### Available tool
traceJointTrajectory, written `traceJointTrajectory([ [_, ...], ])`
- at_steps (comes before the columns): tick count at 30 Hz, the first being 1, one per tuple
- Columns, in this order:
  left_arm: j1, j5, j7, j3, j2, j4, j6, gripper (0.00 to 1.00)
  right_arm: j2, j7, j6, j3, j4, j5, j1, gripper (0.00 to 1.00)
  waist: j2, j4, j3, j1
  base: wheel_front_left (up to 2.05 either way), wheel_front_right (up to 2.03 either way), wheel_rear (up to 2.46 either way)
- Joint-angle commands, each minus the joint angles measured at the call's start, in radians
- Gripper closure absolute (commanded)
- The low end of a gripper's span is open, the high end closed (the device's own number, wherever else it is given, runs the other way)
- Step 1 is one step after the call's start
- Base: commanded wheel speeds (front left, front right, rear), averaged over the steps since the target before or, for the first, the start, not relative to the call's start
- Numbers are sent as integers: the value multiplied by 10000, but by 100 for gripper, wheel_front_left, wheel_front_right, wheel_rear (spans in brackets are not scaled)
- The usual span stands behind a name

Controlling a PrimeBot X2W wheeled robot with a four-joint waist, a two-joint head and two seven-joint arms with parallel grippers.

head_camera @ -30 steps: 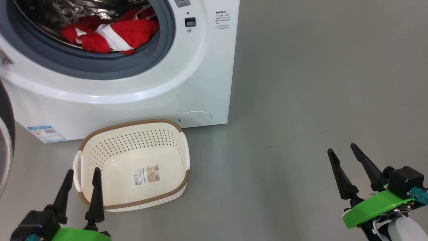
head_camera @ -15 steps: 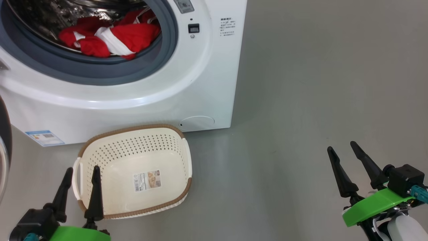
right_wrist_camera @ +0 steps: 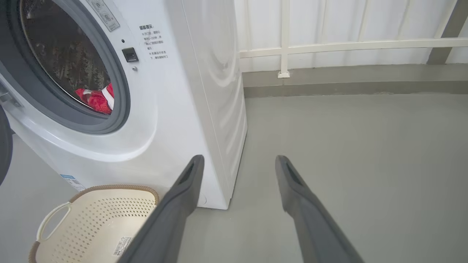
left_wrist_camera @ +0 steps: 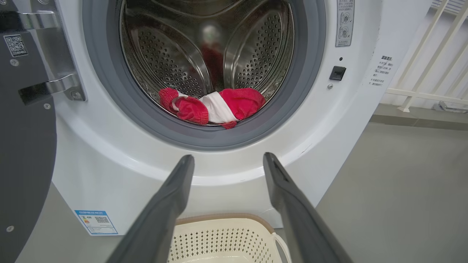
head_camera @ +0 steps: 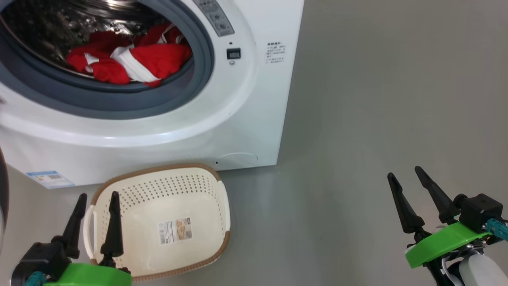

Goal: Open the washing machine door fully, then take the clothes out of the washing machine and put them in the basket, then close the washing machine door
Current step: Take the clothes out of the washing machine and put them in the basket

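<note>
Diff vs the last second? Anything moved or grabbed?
The head camera shifted: washing machine, clothes and basket slide down the picture together, not by themselves. Nothing grasped or released. Clothes stay inside, basket stays empty, left end effector and right end effector stay open.

Even bright light, glare on washing machine (head_camera: 234, 107)

Grey floor (head_camera: 377, 99), smooth, faint sheen. The washing machine (head_camera: 254, 119) stands on it at left. The basket (head_camera: 166, 190) sits upright on the floor just before the machine's front; contact between them possibly nil, not resolvable. A white railing post (right_wrist_camera: 283, 73) meets the floor beyond.
</note>
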Motion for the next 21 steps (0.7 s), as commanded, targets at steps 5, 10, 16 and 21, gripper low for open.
traceJointTrajectory([
  [5,-301,-7,-63,340,205,-127,-31,0,-85,-120,16,236,-194,-126,-199,0,0,-5,-35,0,95,-95,0],
  [10,-309,131,-63,382,139,79,-31,0,-94,-120,16,262,-179,-113,-164,0,0,11,-86,0,36,-36,0],
  [16,-316,108,-63,336,107,180,-31,0,-93,-120,16,273,-176,-98,-141,0,0,39,-130,0,0,0,0],
  [21,-321,110,-63,278,64,317,-31,0,-73,-120,16,292,-190,-102,-118,0,0,47,-139,0,0,0,0],
])
